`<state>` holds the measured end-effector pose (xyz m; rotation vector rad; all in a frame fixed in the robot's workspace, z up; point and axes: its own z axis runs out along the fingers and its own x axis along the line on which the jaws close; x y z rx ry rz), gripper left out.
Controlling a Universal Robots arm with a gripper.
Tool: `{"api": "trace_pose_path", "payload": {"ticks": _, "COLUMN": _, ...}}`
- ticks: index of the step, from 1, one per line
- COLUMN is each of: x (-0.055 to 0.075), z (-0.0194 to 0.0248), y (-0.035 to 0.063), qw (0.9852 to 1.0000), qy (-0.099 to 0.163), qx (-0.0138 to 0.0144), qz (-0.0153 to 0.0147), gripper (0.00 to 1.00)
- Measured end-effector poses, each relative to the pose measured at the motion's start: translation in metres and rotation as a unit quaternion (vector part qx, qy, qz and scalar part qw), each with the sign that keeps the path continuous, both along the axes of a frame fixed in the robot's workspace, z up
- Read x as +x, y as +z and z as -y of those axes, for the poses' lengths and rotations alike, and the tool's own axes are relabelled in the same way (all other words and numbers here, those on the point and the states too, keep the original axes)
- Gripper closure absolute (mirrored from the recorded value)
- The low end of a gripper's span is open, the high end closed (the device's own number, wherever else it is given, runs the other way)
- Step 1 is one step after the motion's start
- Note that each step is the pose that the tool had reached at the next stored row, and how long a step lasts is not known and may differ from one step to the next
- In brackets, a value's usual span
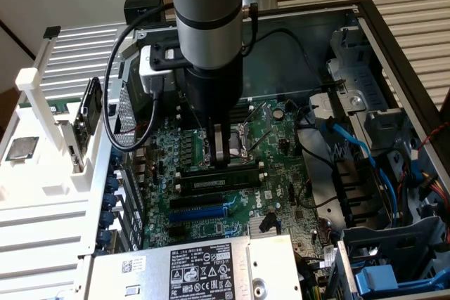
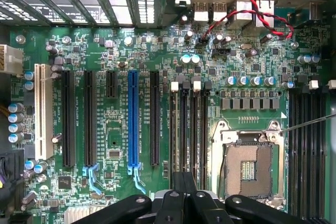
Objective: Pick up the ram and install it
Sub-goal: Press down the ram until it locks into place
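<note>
Nearest us, the gripper [image 2: 184, 195] was clenched, its fingertips pressed together directly over the ram [image 1: 221, 178], which lay seated lengthwise in a memory slot [image 2: 183, 135] just beside the empty processor socket [image 2: 252, 166]. We judged the pick-up done and the install nearly so. The slot's end latches [image 2: 175, 86] seemed not fully closed, though we could not be sure; a final press may have remained.
</note>
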<state>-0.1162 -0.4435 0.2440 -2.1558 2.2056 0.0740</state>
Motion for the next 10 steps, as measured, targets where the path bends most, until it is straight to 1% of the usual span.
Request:
{"api": "trace_pose_path", "payload": {"ticks": 3, "x": -0.005, "z": 0.0000, "y": 0.0001, "qw": 1.0000, "qy": 0.000, "qx": 0.0005, "qz": 0.0000, "gripper": 0.89}}
{"api": "trace_pose_path", "payload": {"ticks": 8, "x": -0.016, "z": 0.0000, "y": 0.0000, "qw": 1.0000, "qy": 0.000, "qx": 0.0022, "qz": 0.0000, "gripper": 0.89}}
{"api": "trace_pose_path", "payload": {"ticks": 10, "x": -0.025, "z": 0.0000, "y": 0.0000, "qw": 1.0000, "qy": 0.000, "qx": 0.0032, "qz": 0.0000, "gripper": 0.89}}
